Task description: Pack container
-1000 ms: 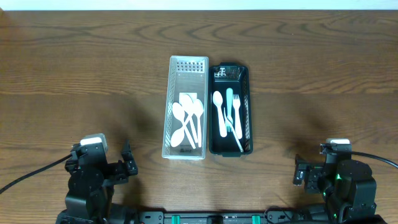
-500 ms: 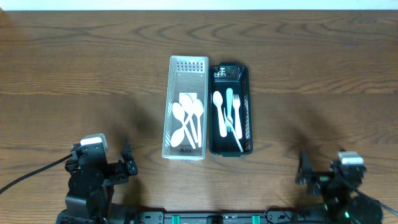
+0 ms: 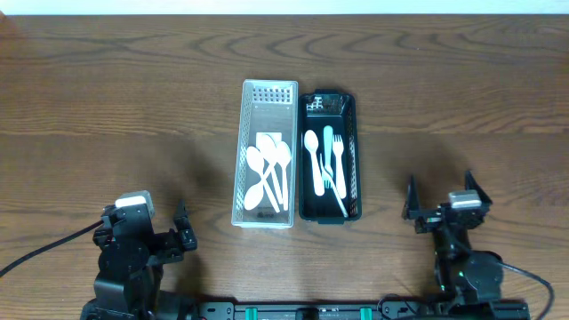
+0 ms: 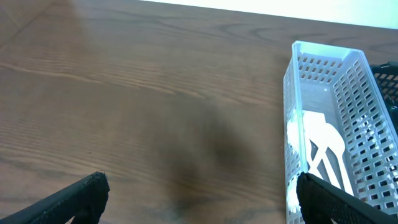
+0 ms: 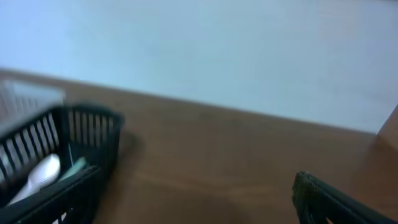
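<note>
A white slotted basket (image 3: pixel 242 151) sits mid-table and holds several white spoons (image 3: pixel 269 169). A black basket (image 3: pixel 355 151) touches its right side and holds a white spoon, a white fork (image 3: pixel 331 182) and a teal utensil (image 3: pixel 328 142). My left gripper (image 3: pixel 144 224) is open and empty at the near left. In the left wrist view its fingers (image 4: pixel 202 199) spread wide, with the white basket (image 4: pixel 323 56) to the right. My right gripper (image 3: pixel 442 197) is open and empty, right of the black basket (image 5: pixel 74 134), and apart from it.
The baskets stand on a dark wooden table (image 3: pixel 116 107). A pale wall (image 5: pixel 217 50) shows beyond the table's far edge in the blurred right wrist view. Black cables trail from both arm bases at the near edge.
My right arm has moved forward toward the black basket, its fingers now spread in view. My left arm has not moved.
</note>
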